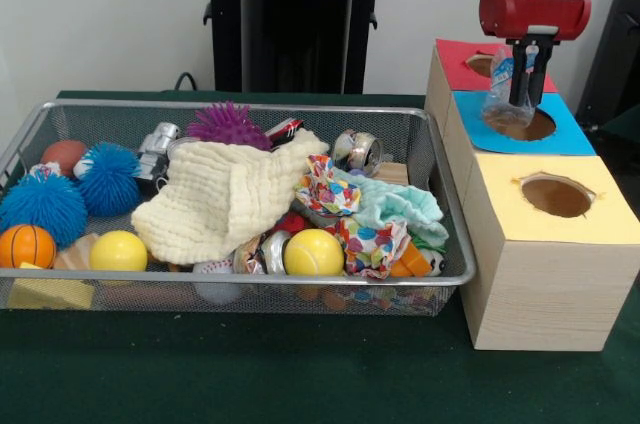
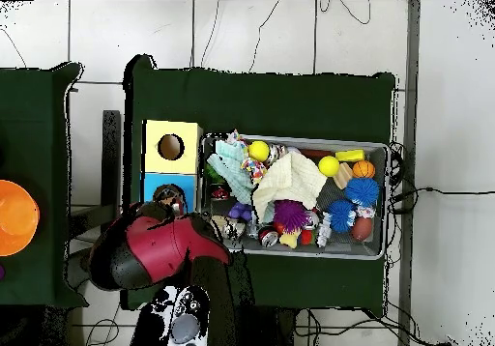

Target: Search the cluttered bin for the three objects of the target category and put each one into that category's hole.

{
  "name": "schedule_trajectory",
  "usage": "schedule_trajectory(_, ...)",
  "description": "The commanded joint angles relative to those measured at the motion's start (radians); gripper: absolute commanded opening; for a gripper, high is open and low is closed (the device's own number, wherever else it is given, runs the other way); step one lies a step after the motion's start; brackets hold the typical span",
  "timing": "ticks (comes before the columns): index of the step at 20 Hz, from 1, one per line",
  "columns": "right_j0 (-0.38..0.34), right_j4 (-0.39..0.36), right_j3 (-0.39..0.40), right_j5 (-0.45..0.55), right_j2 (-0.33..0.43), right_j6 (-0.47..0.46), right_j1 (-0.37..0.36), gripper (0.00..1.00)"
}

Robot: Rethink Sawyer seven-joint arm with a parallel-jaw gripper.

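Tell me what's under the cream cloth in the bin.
The cream cloth drapes over the middle of the wire bin. Poking out at its edges: a purple spiky ball behind, a yellow ball in front. Whatever lies directly beneath is covered.

End effector (image 1: pixel 524 72) with clear plastic bottle (image 1: pixel 507 94) over blue box's hole (image 1: pixel 522 124), beside cluttered wire bin (image 1: pixel 440 179).
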Motion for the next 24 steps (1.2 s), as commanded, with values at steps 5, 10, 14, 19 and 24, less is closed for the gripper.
schedule_trajectory(5, -0.015, 0.032, -0.068, 0.036, 0.003, 0.125, 0.069, 0.00)
schedule_trajectory(10, -0.014, 0.047, -0.116, 0.116, 0.008, 0.097, 0.049, 0.00)
schedule_trajectory(14, -0.013, 0.046, -0.131, 0.105, 0.004, 0.097, 0.061, 0.00)
schedule_trajectory(19, -0.012, 0.040, -0.135, 0.085, -0.002, 0.102, 0.074, 0.00)
schedule_trajectory(24, -0.016, 0.028, -0.125, 0.062, -0.007, 0.101, 0.081, 0.00)
